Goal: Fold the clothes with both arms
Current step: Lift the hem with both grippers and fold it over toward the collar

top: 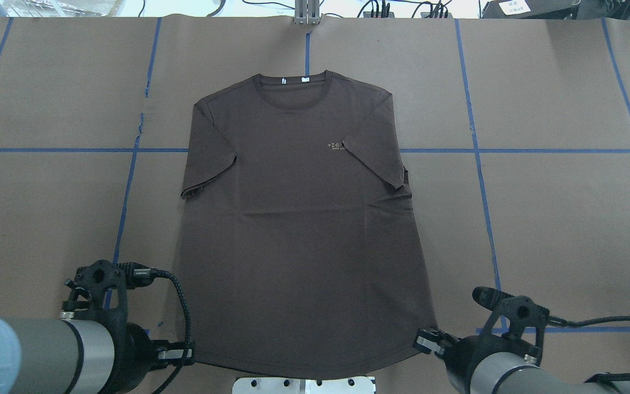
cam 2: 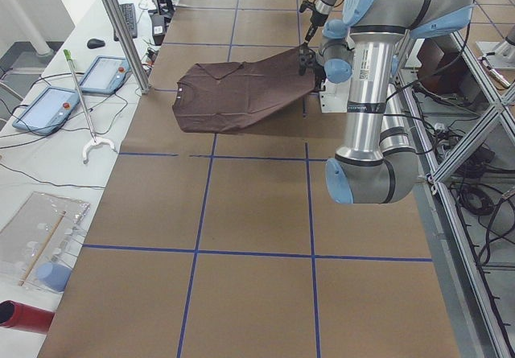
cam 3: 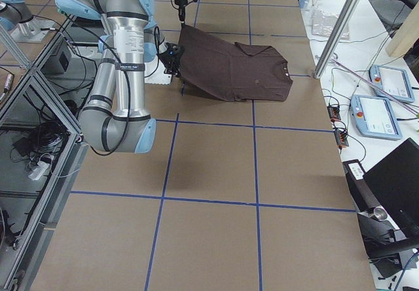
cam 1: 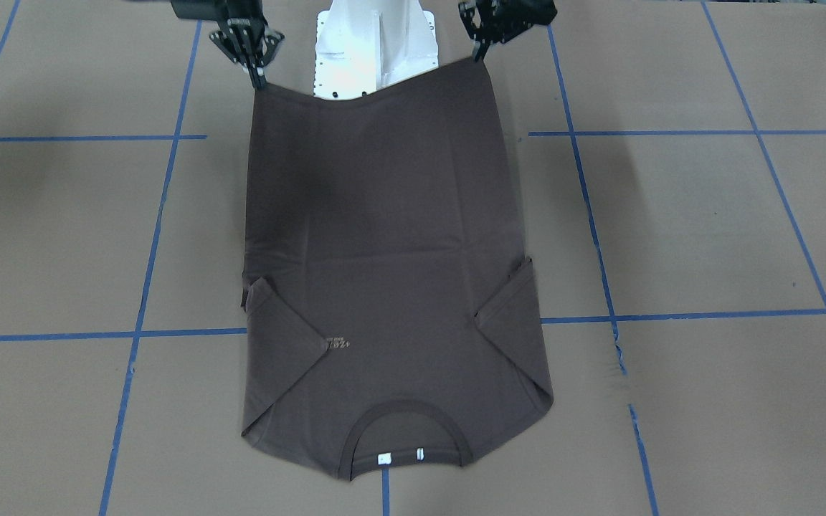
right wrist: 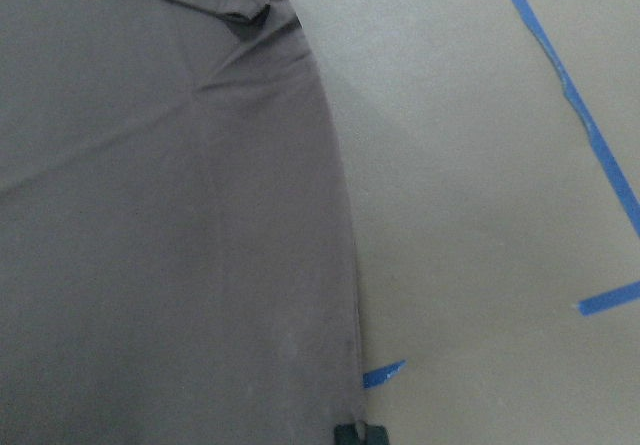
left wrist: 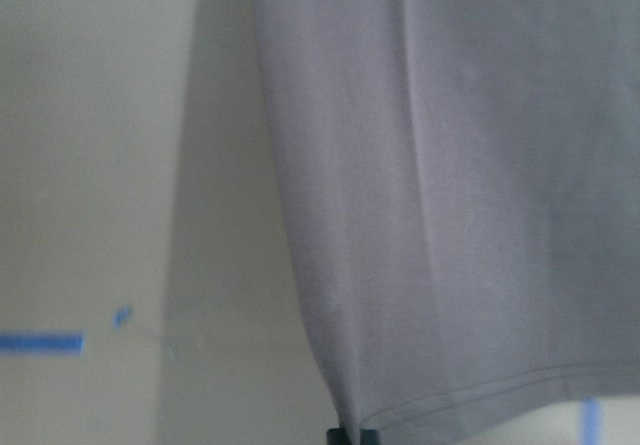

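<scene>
Brown paper table [cam 1: 707, 229], blue tape grid [cam 1: 671, 132] (tablets [cam 2: 103, 74] alongside). Left gripper [cam 1: 480, 56] and right gripper [cam 1: 260, 80] both pinch the T-shirt [cam 1: 384, 236] hem.

One brown T-shirt [top: 298, 219] on one table [top: 539, 219]; two arms, the left arm [top: 30, 350] and the right arm [top: 503, 372]; two white neck labels [cam 1: 384, 459]; two tablets [cam 2: 103, 74] past the table's far edge.

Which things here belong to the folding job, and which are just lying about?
Job: T-shirt; left gripper and right gripper, each pinching a hem corner.
Lying about: two tablets, grabber stick, red cylinder, keyboard.
</scene>
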